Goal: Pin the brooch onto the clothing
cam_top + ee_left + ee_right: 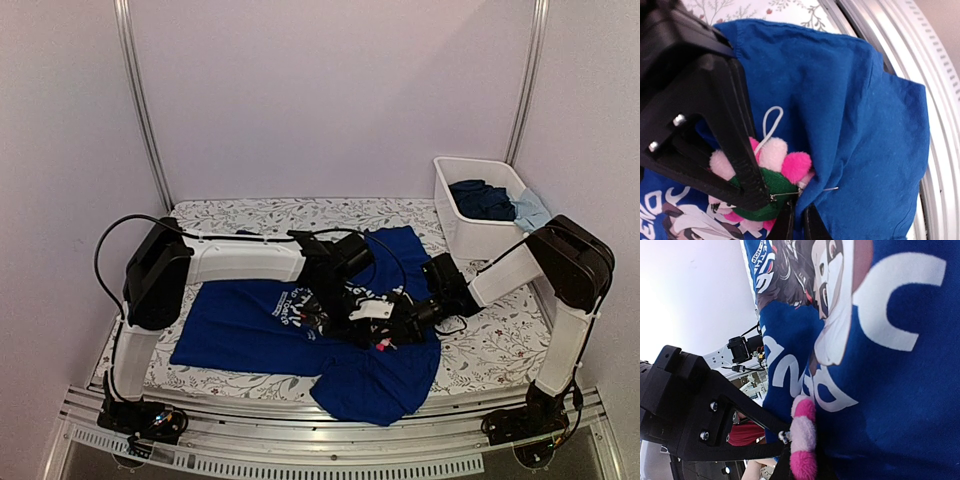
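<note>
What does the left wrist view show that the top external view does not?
Only the left wrist view: the brooch close up, with its green centre, white loop and the bare metal pin tip against a fold of blue cloth, and the left gripper closed on it. Only the top external view: the white bin holding bunched clothes. Both: the floral table cover, the blue T-shirt and the brooch's pink petals.
</note>
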Motion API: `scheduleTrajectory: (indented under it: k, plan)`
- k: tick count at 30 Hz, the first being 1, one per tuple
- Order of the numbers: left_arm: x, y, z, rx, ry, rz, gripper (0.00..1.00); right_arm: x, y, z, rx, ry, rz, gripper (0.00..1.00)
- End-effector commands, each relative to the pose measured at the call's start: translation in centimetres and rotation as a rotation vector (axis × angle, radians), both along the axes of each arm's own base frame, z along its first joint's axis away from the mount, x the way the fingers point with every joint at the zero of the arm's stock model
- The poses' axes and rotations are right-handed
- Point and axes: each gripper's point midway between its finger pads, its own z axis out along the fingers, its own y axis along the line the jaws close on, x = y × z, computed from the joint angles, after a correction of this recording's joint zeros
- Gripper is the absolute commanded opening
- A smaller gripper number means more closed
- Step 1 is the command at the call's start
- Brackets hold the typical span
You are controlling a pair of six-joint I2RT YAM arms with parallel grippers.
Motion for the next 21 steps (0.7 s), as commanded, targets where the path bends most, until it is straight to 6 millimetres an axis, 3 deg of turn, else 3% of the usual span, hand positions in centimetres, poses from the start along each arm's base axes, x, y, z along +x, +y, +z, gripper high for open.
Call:
scheduleTrajectory:
  k: [1,4,12,21]
  plan:
    - [-0.1,-1.0,-0.2,-0.025,-0.027,0.010,0.02,-0.2,0.4,1.4,0.041,-0.039,0.025,0.00]
    - [0.1,-1.4,-0.1,-0.032,-0.032,0.033,0.00,-0.2,0.4,1.4,0.038,-0.033,0.022,0.00]
    - [4.0,-2.9,1.3,-0.086,-0.160,0.182,0.00,-0.8,0.0,1.5,0.020,-0.016,0.004,0.00]
    - [4.6,-4.0,4.2,-0.178,-0.160,0.221,0.00,-1.5,0.6,2.2,0.036,-0.020,0.022,0.00]
